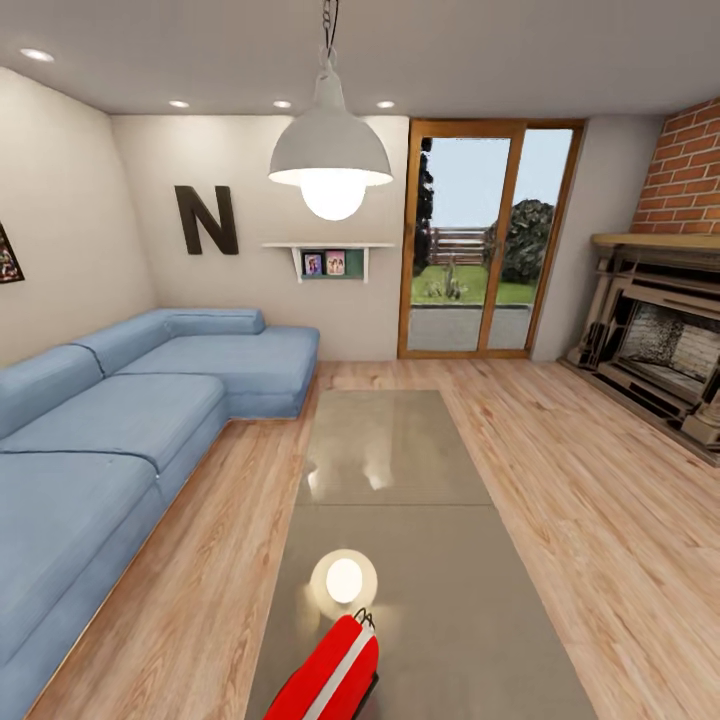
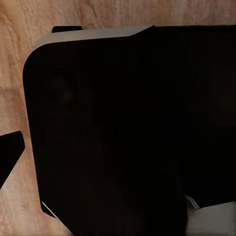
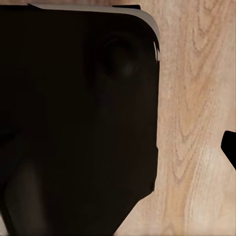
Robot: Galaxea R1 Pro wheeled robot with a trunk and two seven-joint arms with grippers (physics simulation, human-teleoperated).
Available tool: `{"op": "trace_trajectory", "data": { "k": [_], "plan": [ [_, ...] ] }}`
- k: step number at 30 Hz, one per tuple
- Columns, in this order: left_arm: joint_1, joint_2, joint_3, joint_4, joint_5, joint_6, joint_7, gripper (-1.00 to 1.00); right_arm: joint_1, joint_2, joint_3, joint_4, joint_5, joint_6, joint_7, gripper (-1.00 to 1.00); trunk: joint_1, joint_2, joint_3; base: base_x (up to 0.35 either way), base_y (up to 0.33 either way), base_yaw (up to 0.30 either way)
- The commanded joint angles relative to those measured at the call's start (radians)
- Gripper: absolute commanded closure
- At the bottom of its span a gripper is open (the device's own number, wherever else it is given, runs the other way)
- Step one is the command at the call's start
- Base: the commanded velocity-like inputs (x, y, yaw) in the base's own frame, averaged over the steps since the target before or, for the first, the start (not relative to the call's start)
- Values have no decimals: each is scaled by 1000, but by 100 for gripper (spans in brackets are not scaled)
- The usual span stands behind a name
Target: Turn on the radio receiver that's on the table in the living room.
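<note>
The red radio receiver (image 1: 330, 672) sits at the near end of the long glossy table (image 1: 400, 470), with the blue sofa (image 1: 110, 420) alongside. I cannot tell how either gripper's fingers stand; both wrist views show a dark body over wood floor (image 3: 196, 123).

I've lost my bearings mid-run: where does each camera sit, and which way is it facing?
Head view: on the robot's head, facing forward and down along the table with the radio receiver at its near end.
Left wrist view: looks down at a dark body panel over wood floor.
Right wrist view: likewise.
Shared: both wrist views show plank floor.
</note>
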State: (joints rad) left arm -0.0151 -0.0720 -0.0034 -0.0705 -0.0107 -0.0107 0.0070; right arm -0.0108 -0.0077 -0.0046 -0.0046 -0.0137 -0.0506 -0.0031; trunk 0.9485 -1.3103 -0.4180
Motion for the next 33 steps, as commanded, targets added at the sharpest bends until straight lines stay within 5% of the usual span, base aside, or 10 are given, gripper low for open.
{"op": "trace_trajectory", "data": {
  "k": [1,33],
  "plan": [
    [0,0,0,0,0,0,0,-100,0,0,0,0,0,0,0,-100,-4,7,3,0,0,0],
    [0,-19,0,0,3,0,-2,-100,0,-2,0,0,0,-1,0,-100,-127,231,74,0,0,0]
  ]
}}
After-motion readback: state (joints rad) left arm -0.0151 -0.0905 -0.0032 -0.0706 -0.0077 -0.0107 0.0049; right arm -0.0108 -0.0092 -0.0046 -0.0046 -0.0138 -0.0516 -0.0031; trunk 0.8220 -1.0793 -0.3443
